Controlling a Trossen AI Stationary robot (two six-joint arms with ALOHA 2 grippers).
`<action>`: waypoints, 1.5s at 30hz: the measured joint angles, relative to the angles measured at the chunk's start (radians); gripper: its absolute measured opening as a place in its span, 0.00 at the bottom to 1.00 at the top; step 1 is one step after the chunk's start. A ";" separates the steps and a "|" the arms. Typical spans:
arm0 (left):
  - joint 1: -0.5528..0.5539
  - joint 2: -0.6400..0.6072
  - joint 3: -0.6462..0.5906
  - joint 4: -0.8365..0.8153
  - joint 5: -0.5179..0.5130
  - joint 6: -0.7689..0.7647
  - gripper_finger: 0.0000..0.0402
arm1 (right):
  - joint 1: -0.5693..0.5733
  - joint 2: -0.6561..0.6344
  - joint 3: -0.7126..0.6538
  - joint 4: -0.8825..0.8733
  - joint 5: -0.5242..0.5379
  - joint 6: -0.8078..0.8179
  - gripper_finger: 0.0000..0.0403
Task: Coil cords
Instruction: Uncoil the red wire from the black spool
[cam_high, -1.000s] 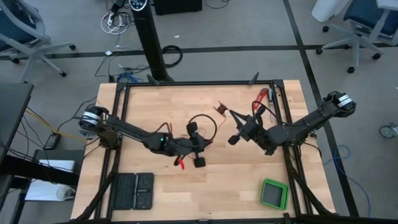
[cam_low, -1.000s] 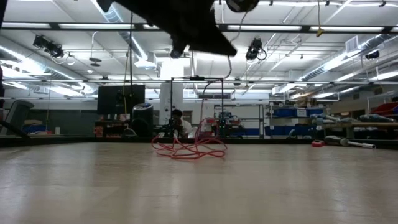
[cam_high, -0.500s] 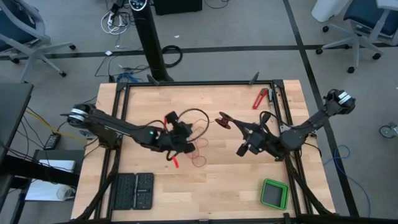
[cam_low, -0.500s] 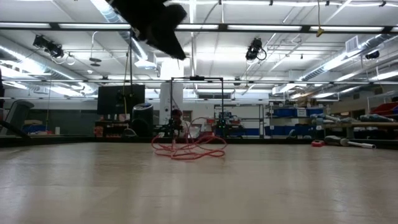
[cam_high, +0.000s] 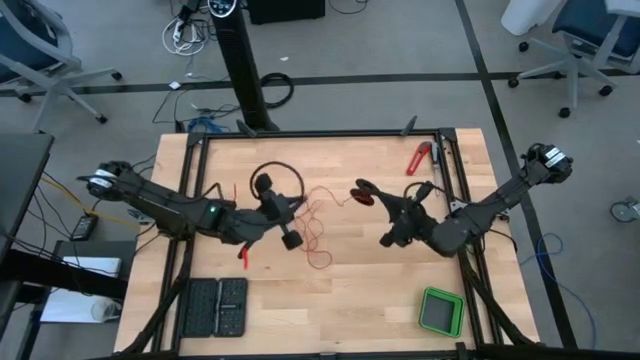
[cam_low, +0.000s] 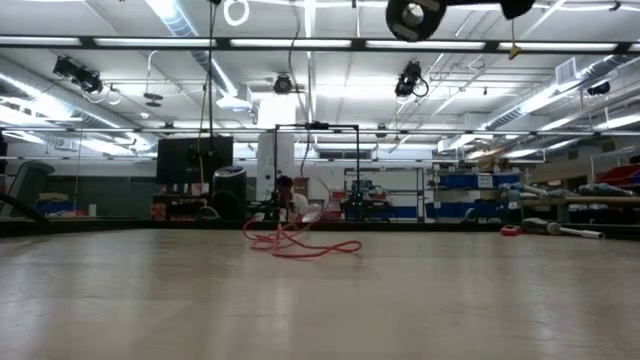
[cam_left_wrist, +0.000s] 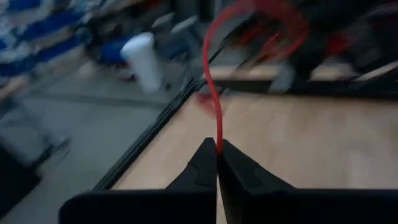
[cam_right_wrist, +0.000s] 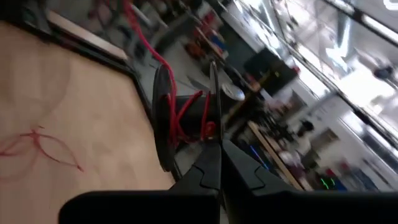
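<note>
The left gripper (cam_left_wrist: 217, 151) is closed on the thin red wire (cam_left_wrist: 210, 81), which rises from between its fingertips and curls away ahead of it. Seen from above, that gripper (cam_high: 297, 205) is over the middle of the table (cam_high: 380, 300), with loose red wire (cam_high: 318, 215) lying just beside it on the wood. The right gripper (cam_right_wrist: 213, 144) is also closed, pinching a small dark spool (cam_right_wrist: 165, 118) wound with red wire; the spool (cam_high: 364, 192) sits at its tip, between the two grippers. A green box (cam_high: 441, 312) lies well in front of the right gripper (cam_high: 372, 196), near the table's corner.
</note>
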 joint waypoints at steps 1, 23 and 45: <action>-0.004 0.005 0.001 0.041 0.037 0.034 0.01 | -0.014 0.000 0.000 -0.008 0.029 0.020 0.00; 0.052 0.329 0.000 0.204 0.448 0.150 0.01 | -0.219 0.000 0.000 0.209 0.142 0.075 0.00; 0.116 0.074 0.000 -0.254 0.059 -0.105 0.01 | 0.104 -0.007 0.000 0.050 -0.429 -0.061 0.00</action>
